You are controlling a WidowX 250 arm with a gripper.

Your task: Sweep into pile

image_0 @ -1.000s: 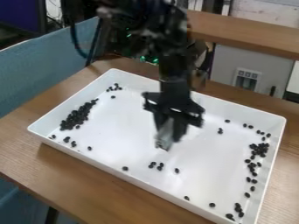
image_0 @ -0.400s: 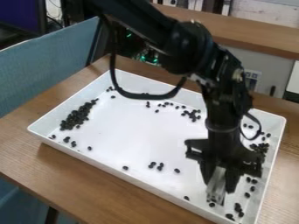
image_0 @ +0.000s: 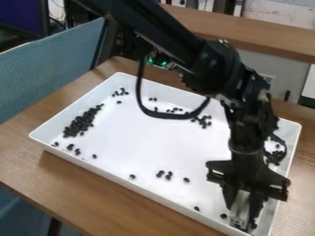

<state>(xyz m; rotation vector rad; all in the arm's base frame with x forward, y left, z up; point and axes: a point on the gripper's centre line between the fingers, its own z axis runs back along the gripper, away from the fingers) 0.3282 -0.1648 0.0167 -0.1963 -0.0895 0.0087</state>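
The pincer (image_0: 243, 213) is at the white tray's (image_0: 148, 147) five o'clock, hemmed in by its wall, dark beans (image_0: 80, 123) heaped at ten o'clock.

And there it is in front of you, your brown wooden table (image_0: 92, 193), grain showing, with one big white rectangular tray (image_0: 141, 147) lying flat right on top, its far corner near the wooden table's own far corner

The end effector (image_0: 243, 217) was black like the beans (image_0: 80, 123) right beside it, the tray (image_0: 141, 152) beneath it white, the surface (image_0: 80, 179) below wood-grained brown, and the distant partition (image_0: 49, 62) greyish blue.
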